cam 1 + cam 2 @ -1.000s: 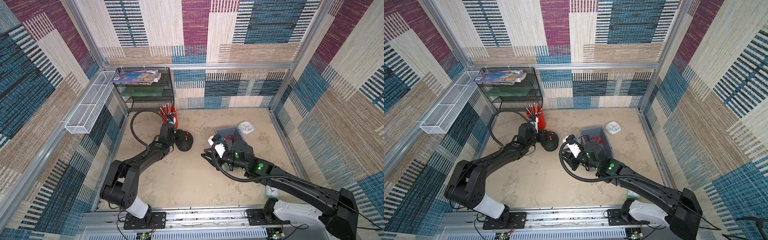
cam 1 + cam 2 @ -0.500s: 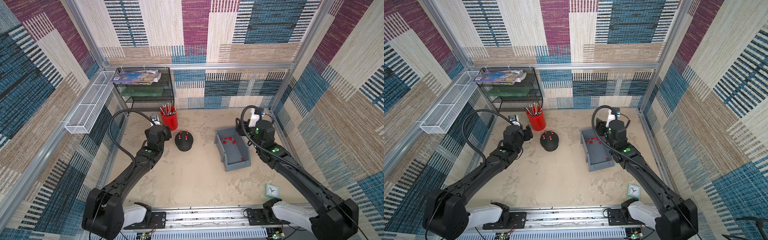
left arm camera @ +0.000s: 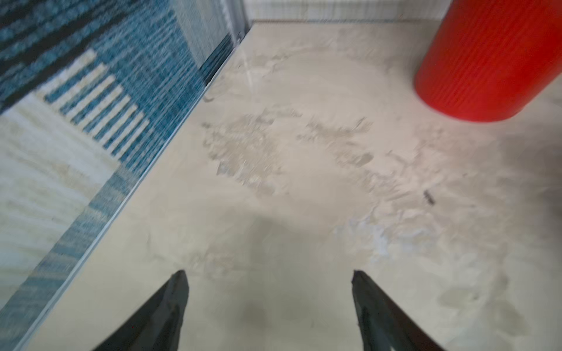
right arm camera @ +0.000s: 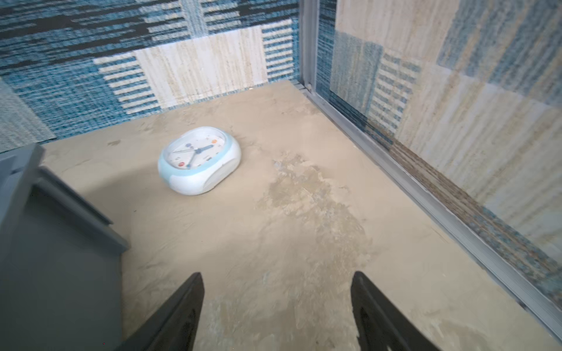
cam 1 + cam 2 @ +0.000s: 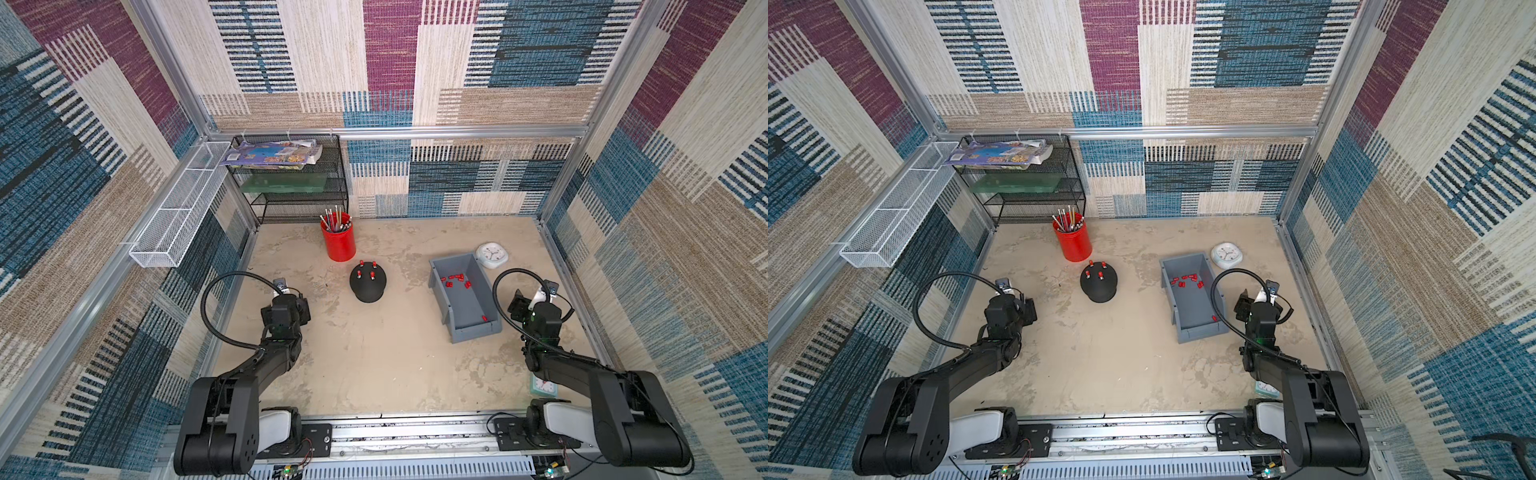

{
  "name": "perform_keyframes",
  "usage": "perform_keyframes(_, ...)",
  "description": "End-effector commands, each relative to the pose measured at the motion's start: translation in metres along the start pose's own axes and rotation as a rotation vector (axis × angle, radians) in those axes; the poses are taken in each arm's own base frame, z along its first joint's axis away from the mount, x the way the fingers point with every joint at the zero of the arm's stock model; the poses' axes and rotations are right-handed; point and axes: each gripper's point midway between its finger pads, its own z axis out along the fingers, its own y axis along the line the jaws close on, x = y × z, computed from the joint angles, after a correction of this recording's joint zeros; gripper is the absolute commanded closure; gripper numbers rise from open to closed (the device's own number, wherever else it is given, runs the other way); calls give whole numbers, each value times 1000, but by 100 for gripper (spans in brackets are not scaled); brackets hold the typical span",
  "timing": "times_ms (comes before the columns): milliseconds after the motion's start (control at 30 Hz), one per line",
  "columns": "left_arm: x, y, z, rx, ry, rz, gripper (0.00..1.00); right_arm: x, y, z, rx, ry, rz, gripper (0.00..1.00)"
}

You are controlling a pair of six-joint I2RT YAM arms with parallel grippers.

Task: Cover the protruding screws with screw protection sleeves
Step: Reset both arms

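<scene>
Showed, in a top view, red sleeves (image 5: 372,274) capping four screws on the black dome (image 5: 368,291) (studs hidden), spares (image 5: 455,276) in a grey bin (image 5: 469,308) right of the dome. From left wrist, caught left gripper (image 3: 269,272) gaping, empty. From right wrist, right gripper (image 4: 276,273) likewise.

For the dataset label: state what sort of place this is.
Probably a staged robot test cell, not a lived-in room: carpet-tile walls on an aluminium frame, a left arm and right arm mounted on a front rail, and scattered props like a red pencil cup, white clock and grey bin.
</scene>
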Motion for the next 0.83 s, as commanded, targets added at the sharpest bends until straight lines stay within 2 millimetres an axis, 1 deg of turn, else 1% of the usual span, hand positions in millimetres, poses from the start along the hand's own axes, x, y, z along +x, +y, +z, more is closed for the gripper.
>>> perform_keyframes(0, -20, -25, -2, 144, -79, 66, 17, -43, 26, -1, -126, -204, -21, 21)
perform_keyframes(33, -18, -34, -5, 199, -82, 80, 16, -36, 29, 3, -142, -192, -32, 21)
perform_keyframes(67, -21, -42, -9, 249, -104, 76, 16, -33, 30, 6, -141, -198, -44, 21)
perform_keyframes(100, -27, -52, -15, 312, -165, 58, 16, -32, 27, 11, -109, -196, -48, 20)
perform_keyframes(133, -28, -60, -18, 365, -200, 59, 15, -30, 25, 23, -80, -140, -23, 20)
perform_keyframes(167, -25, -64, -17, 380, -196, 74, 15, -27, 24, 30, -70, -98, -18, 19)
perform_keyframes(200, -23, -59, -9, 335, -171, 57, 14, -30, 25, 25, -67, -134, -31, 12)
perform_keyframes(233, -21, -51, 1, 273, -148, 32, 12, -29, 22, 26, -47, -123, -15, 5)
perform_keyframes(267, -19, -44, 8, 225, -131, 12, 10, -29, 21, 26, -46, -122, -13, 5)
perform_keyframes(300, -14, -42, 18, 197, -105, -1, 8, -30, 22, 26, -44, -128, -17, 5)
perform_keyframes(333, -11, -42, 29, 179, -89, 2, 8, -29, 21, 26, -43, -123, -15, 5)
perform_keyframes(367, -11, -41, 34, 163, -79, 5, 7, -28, 21, 26, -43, -123, -17, 5)
perform_keyframes(400, -9, -41, 33, 175, -39, -8, 6, -29, 22, 26, -44, -122, -16, 5)
perform_keyframes(433, -10, -35, 34, 146, -46, -23, 6, -29, 21, 26, -44, -124, -16, 5)
perform_keyframes(467, -10, -35, 34, 148, -65, -24, 6, -28, 21, 27, -42, -119, -17, 5)
perform_keyframes(533, -9, -35, 34, 149, -35, -25, 5, -28, 21, 28, -42, -116, -14, 5)
perform_keyframes(667, -10, -35, 34, 150, -46, -26, 5, -27, 21, 30, -39, -110, -15, 5)
perform_keyframes(700, -9, -35, 34, 150, -42, -26, 0, -28, 21, 29, -40, -112, -15, 5)
perform_keyframes(800, -10, -35, 34, 150, -45, -26, 0, -29, 21, 26, -41, -123, -14, 5)
